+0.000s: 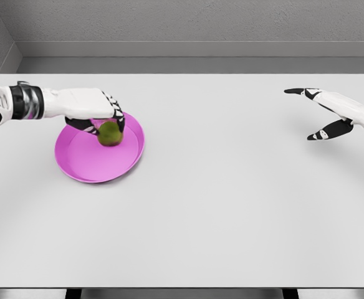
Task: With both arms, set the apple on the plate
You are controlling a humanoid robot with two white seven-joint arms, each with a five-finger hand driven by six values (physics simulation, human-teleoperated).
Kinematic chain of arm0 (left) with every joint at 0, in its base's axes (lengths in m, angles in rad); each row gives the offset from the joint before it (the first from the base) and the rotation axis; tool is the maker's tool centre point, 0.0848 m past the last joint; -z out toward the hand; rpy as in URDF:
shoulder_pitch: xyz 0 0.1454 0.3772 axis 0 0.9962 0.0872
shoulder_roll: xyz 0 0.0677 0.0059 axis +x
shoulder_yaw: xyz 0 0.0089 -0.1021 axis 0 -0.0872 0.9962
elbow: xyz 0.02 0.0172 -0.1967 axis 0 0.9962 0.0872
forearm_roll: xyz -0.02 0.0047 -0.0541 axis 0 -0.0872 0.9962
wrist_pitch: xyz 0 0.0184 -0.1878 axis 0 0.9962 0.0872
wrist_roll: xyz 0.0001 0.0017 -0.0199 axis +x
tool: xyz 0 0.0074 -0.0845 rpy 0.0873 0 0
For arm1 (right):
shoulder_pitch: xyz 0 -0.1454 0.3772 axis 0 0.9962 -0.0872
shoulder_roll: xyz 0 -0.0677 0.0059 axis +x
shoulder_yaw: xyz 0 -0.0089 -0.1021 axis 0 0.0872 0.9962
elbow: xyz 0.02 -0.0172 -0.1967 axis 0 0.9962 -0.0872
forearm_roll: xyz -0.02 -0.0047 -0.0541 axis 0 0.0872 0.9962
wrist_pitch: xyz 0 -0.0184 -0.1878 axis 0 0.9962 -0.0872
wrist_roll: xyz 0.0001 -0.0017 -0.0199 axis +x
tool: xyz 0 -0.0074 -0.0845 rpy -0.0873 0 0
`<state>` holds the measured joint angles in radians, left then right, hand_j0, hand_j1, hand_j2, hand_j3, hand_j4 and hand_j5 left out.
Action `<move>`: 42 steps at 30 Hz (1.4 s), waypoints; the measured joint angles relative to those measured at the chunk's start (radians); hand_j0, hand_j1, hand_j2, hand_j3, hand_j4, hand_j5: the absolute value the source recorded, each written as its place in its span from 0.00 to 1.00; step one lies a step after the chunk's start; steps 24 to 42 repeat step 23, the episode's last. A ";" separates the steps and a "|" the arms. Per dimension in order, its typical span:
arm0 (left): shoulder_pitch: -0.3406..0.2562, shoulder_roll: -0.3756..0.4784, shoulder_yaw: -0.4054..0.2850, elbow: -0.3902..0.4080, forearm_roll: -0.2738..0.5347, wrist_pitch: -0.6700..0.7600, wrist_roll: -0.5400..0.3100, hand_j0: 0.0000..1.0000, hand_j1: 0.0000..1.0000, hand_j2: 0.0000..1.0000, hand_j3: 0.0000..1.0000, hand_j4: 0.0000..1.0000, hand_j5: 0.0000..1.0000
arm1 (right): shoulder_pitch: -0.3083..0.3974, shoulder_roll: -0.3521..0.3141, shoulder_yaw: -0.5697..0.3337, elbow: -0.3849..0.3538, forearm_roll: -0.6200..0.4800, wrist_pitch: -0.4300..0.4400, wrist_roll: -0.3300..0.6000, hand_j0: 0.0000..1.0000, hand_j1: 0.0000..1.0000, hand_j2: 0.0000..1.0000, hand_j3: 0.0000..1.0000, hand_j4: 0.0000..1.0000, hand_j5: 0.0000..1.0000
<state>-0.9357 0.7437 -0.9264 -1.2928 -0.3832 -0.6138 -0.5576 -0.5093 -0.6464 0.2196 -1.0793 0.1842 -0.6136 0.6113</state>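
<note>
Two white arms reached over the white table [232,205], one from each side. Taking the pink plate [85,165] as the landmark: it lay on the left part of the tabletop, round and shallow, with its far rim partly hidden by the left hand [98,112]. That hand came in from the left edge, its forearm level above the table, and hung over the plate's far side. Its dark-tipped fingers [118,118] were curled down around the top of the green apple [110,133], so the hand was grasping the fruit. The apple sat within the plate's outline, toward its far right portion, just under the palm. Whether its underside already touched the plate's surface could not be told from this view, since the fingers and their shadow covered the contact.

Well to the right of the plate, near the table's right edge, the right hand [331,112] hovered above the surface. Its fingers were spread loosely, one pointing back toward the plate and the thumb angled down and toward the robot, and it held nothing. A wide stretch of tabletop lay between it and the plate.
</note>
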 measured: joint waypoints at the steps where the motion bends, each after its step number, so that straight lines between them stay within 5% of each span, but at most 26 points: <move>1: 0.000 0.000 0.000 0.001 0.006 0.000 0.000 1.00 1.00 1.00 1.00 1.00 1.00 | 0.000 0.000 0.000 0.000 0.000 0.000 0.000 1.00 1.00 1.00 1.00 1.00 1.00; 8: -0.014 0.000 0.017 -0.028 0.097 0.000 0.002 1.00 1.00 1.00 1.00 1.00 1.00 | -0.003 0.000 0.000 0.000 0.000 0.000 0.000 1.00 1.00 1.00 1.00 1.00 1.00; 15: -0.031 -0.093 0.036 -0.221 0.241 0.001 0.003 1.00 1.00 1.00 1.00 1.00 1.00 | -0.002 -0.005 0.000 0.000 -0.001 0.000 0.000 1.00 1.00 1.00 1.00 1.00 1.00; 22: -0.031 -0.161 0.018 -0.250 0.255 0.000 0.002 1.00 1.00 1.00 1.00 1.00 1.00 | 0.002 -0.018 -0.001 -0.003 -0.001 0.000 0.000 1.00 1.00 1.00 1.00 1.00 1.00; 42: -0.031 -0.163 0.016 -0.251 0.255 0.000 0.002 1.00 1.00 1.00 1.00 1.00 1.00 | 0.000 -0.019 -0.001 -0.003 -0.001 0.000 0.000 1.00 1.00 1.00 1.00 1.00 1.00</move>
